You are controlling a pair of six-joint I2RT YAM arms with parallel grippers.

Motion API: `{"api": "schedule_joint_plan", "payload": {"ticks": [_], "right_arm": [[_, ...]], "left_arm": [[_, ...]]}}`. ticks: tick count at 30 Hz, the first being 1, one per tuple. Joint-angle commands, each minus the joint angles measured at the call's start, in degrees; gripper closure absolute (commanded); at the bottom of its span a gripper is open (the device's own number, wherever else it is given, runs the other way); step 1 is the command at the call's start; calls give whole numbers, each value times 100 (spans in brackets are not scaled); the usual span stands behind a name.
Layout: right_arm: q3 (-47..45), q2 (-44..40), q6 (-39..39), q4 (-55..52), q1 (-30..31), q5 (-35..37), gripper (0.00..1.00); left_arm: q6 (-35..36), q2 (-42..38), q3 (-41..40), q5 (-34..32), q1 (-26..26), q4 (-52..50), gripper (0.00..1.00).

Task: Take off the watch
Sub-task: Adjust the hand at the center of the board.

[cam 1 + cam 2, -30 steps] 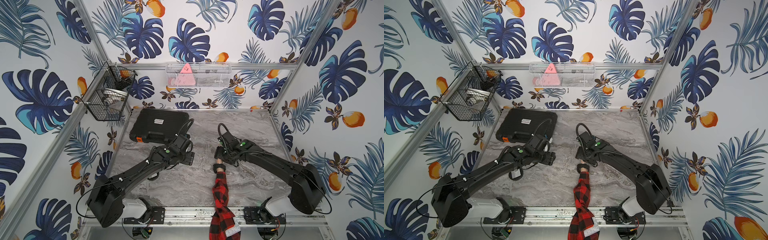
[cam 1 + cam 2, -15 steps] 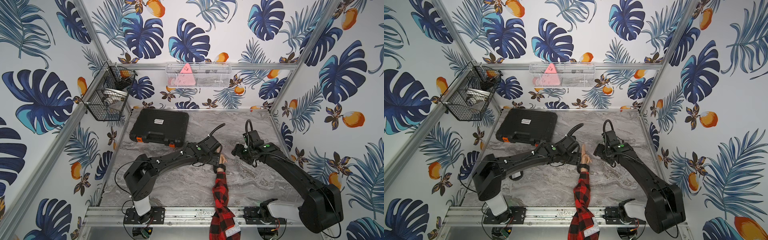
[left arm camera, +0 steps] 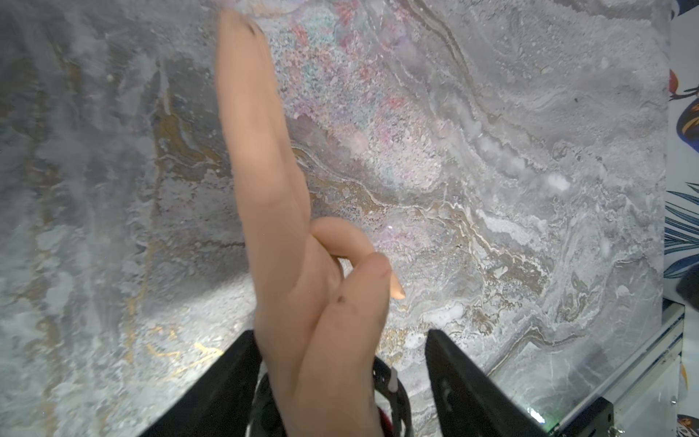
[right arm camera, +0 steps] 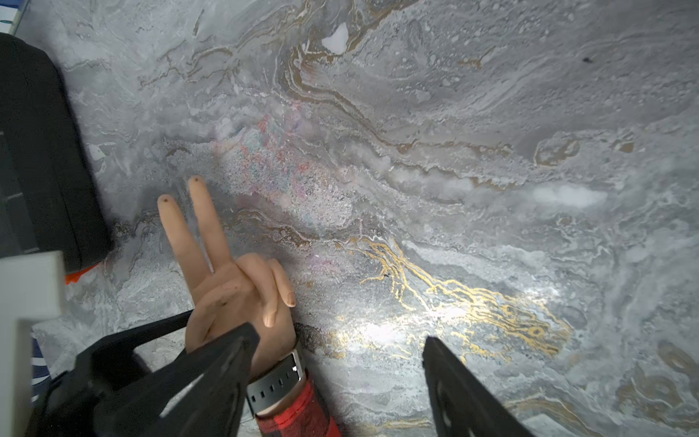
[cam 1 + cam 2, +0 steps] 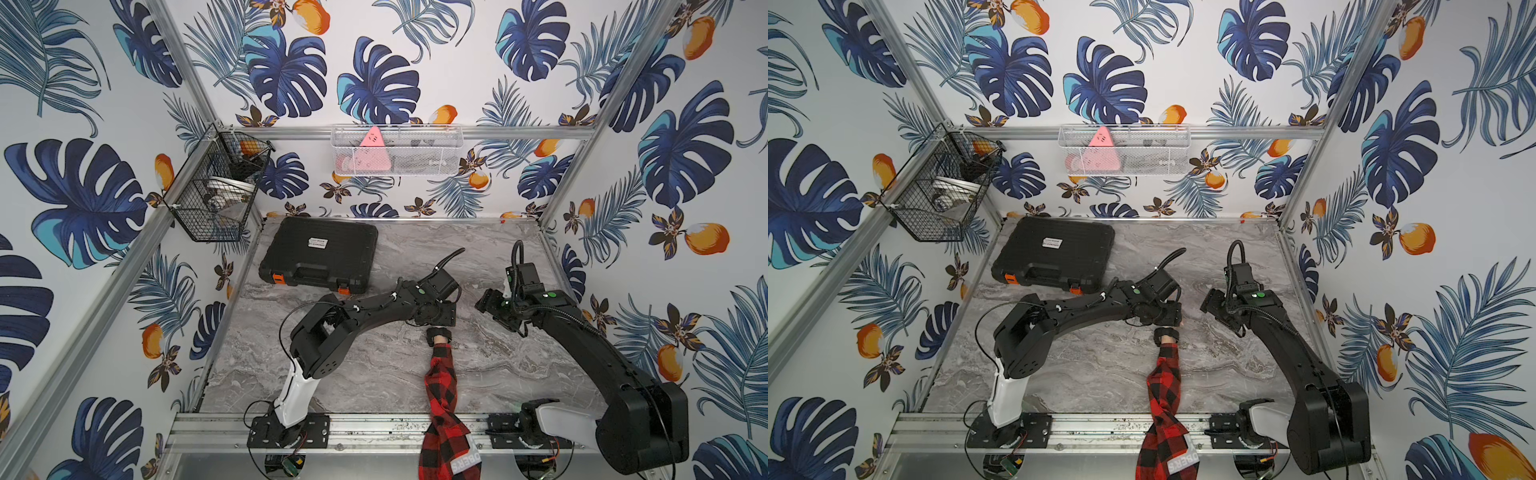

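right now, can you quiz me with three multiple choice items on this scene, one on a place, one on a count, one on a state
1. Where is the small black wristwatch?
A. on the wrist, between the flesh-coloured mannequin hand and the red-and-black plaid sleeve
B. on the black tool case
C. in the black wire basket

2. How many fingers does the hand hold out straight?
A. one
B. two
C. four

3. The right gripper is:
A. shut on the watch
B. shut on the sleeve
C. open, holding nothing

Key: 1 A, the strap circles the wrist; 2 B, two point straight and the rest curl; 3 C, its jaws stand wide apart, gripping nothing.
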Motion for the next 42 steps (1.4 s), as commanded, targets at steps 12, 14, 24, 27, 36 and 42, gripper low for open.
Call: {"api": "schedule_joint_plan", "payload": {"ticks": [12,14,24,27,36,42], "right_arm": [[45,38,-112,-114,-26,-135,25],[61,73,-113,-122,-26,-155,25],[103,153,-139,-149,-26,-202,25],[130,161,-145,-158,-26,-214,25],[235,258,-143,-158,-26,-329,25],[221,258,-120,-132,-21,-344,25]], "left_arm": [[-185,-508,-579,197,166,664,66],[-185,-693,-700,274,185,791,70],[-91,-952,-912,860,300,1094,76],[70,-951,-925,1108,303,1136,76],[428,-1006,-1197,1811,451,1360,77],[517,-997,-1424,2110,577,1591,78]]}}
